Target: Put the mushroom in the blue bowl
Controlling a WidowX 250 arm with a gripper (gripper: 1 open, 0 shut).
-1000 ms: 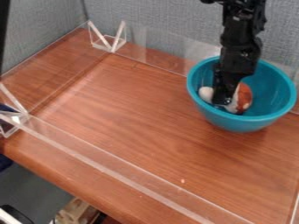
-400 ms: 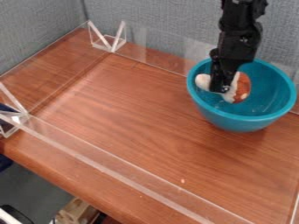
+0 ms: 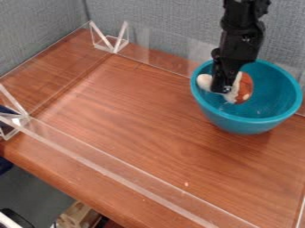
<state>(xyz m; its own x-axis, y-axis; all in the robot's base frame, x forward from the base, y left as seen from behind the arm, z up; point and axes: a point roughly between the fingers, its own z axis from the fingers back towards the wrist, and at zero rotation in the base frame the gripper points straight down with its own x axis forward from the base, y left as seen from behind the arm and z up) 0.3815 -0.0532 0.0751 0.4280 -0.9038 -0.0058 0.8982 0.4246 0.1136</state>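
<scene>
Black and closed around the mushroom (image 3: 240,87), the end effector (image 3: 226,83) holds its cream stem and reddish-brown cap within the blue bowl (image 3: 245,118), which sits on the wooden surface (image 3: 131,129) near the grey wall (image 3: 167,27) behind

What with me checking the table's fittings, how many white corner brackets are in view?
2. One white bracket is at the tabletop's far-left corner; another is at the left picture edge, partly cut off. More may be out of view.
</scene>
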